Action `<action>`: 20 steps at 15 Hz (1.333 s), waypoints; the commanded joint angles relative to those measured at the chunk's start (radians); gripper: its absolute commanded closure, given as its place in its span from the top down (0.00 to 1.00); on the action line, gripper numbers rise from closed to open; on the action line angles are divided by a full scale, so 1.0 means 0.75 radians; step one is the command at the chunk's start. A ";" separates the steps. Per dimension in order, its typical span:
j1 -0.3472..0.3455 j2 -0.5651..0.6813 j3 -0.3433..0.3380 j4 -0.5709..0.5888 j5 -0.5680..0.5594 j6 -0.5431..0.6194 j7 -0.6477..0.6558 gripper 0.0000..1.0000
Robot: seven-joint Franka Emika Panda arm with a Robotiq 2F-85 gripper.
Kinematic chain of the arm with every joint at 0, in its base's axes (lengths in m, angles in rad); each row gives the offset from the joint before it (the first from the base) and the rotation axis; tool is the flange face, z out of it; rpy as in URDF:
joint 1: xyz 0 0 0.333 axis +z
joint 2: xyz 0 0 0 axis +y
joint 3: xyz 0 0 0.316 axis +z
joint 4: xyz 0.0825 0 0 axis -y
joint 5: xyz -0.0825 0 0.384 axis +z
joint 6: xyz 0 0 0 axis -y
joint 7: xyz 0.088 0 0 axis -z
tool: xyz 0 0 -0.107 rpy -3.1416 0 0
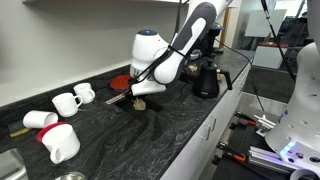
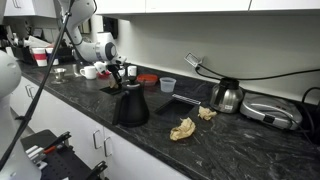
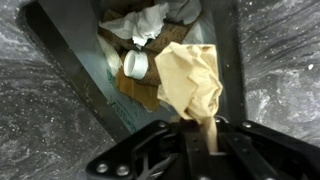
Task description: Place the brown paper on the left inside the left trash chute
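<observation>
My gripper (image 3: 205, 138) is shut on a crumpled brown paper (image 3: 190, 80), which hangs from the jaws directly over the open square trash chute (image 3: 70, 60) in the counter. The chute holds other trash, including a small white cup (image 3: 135, 63) and white paper (image 3: 140, 20). In both exterior views the gripper (image 1: 140, 92) (image 2: 122, 75) points down close above the counter, with the brown paper (image 1: 140, 102) showing under it. A second chute opening (image 2: 180, 100) lies further along the counter.
A black kettle (image 1: 205, 80) (image 2: 130, 105) stands near the arm. Two more brown paper wads (image 2: 182, 128) (image 2: 206, 113) lie on the counter by a silver kettle (image 2: 228, 96). White mugs (image 1: 70, 100) (image 1: 60, 140), a red dish (image 1: 120, 82) and a plastic cup (image 2: 167, 85) stand nearby.
</observation>
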 commanded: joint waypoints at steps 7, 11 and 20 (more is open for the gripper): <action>0.018 -0.084 -0.007 -0.005 0.162 -0.035 -0.089 0.82; -0.009 -0.167 0.012 -0.050 0.181 -0.040 -0.098 1.00; -0.116 -0.487 0.105 -0.272 0.346 -0.217 -0.073 1.00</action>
